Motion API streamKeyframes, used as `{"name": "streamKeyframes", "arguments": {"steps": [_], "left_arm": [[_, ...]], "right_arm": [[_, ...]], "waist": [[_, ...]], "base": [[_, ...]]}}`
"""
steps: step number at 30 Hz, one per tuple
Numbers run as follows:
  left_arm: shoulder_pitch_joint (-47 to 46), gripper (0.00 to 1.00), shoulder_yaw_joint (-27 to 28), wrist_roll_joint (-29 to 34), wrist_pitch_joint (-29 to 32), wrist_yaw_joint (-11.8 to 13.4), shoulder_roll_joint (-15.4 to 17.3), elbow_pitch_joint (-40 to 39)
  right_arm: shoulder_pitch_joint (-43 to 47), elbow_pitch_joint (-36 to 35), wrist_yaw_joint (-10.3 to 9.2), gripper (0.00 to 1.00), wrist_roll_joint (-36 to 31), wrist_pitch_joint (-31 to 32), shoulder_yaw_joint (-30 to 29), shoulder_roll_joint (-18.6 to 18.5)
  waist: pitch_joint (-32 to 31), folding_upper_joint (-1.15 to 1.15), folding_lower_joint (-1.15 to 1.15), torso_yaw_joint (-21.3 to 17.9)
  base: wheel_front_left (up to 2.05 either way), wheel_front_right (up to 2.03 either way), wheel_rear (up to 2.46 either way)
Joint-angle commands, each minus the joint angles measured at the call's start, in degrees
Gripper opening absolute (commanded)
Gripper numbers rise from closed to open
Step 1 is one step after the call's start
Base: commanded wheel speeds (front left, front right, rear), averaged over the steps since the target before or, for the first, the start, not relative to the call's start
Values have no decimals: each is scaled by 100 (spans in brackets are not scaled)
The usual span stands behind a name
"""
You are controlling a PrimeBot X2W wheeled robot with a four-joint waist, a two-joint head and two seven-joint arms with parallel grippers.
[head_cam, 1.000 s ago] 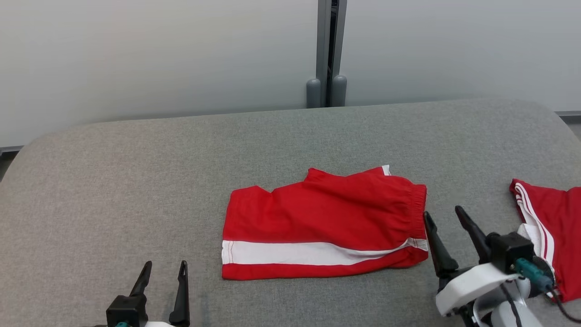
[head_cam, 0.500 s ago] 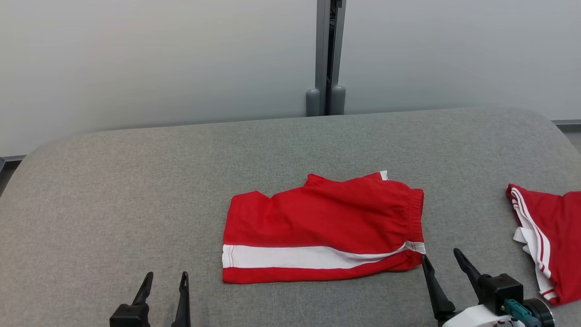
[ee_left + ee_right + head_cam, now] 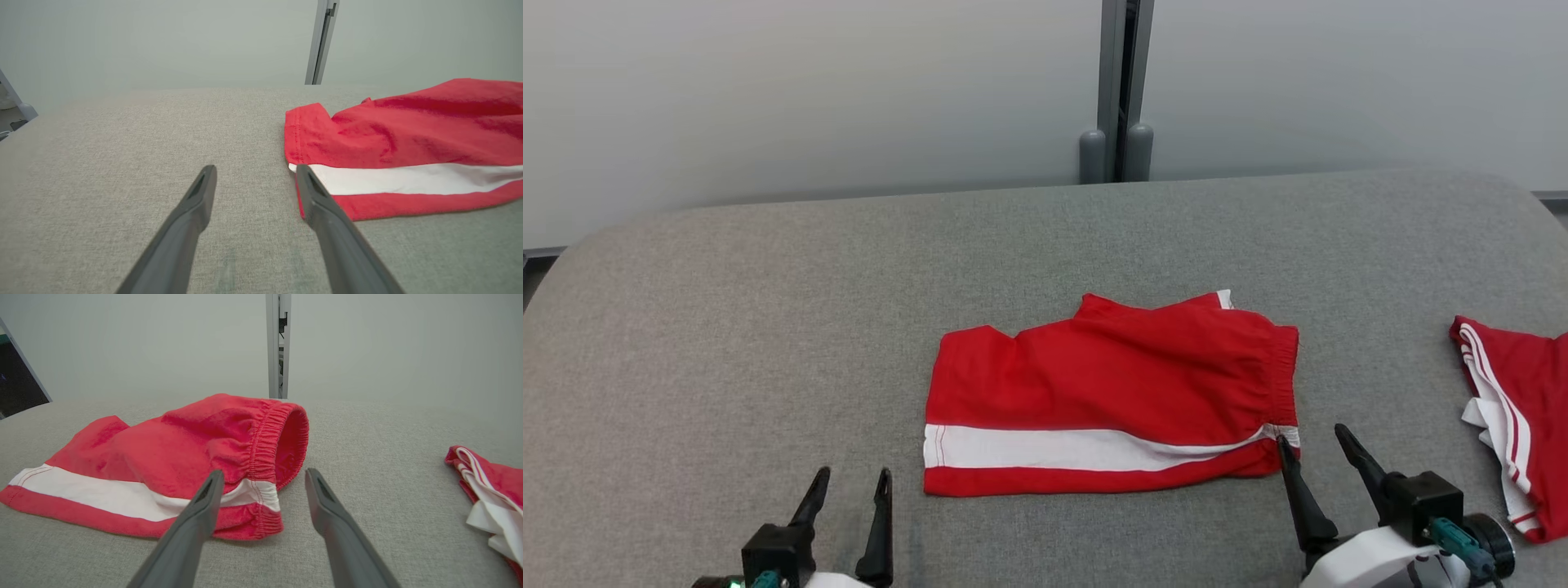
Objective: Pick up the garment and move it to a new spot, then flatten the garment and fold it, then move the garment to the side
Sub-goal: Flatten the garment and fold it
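**Red shorts (image 3: 1111, 400) look folded**

They lie in the middle of the grey cloth (image 3: 768, 327). Left claw (image 3: 853, 474) sits at their 7 o'clock and right claw (image 3: 1310, 435) at 4 o'clock, both spread apart and empty. Next, I think, comes moving them aside: each claw must pinch an end. No words to read.

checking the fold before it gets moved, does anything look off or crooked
The folded red shorts lie flat, but the layers do not line up: the far edge steps, a white corner pokes out, and the waistband gapes open. A second red garment lies folded at the right.
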Motion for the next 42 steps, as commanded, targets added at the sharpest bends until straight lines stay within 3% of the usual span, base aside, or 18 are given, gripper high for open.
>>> {"name": "streamKeyframes", "arguments": {"steps": [1,15,31,40,41,42], "left_arm": [[-169,100,-38,-67,-7,-31,20,-4],[-1139,100,-774,-864,-7,-139,23,836],[-1391,100,-796,-1364,-7,-210,25,1318],[-1463,100,-685,-1247,-7,-293,23,1246],[-1448,86,-683,-1231,-7,-304,23,1242],[-1431,80,-682,-1234,-7,-310,23,1272]], "right_arm": [[-75,-37,-2,100,17,-24,7,-24],[-441,-122,-2,100,-69,-24,129,-27],[-509,-122,-2,100,11,-24,167,-26],[-522,-64,-1,100,47,-24,134,-26],[-523,-57,-2,100,54,-24,130,-26],[-522,-51,-2,100,61,-24,132,-26]], "waist": [[146,0,0,-20],[860,0,0,-308],[926,0,0,-483],[949,0,0,-525],[946,0,0,-527],[940,0,0,-530]], "base": [[0,0,0],[0,0,0],[0,0,0],[0,0,0],[0,0,0],[0,0,0]]}}
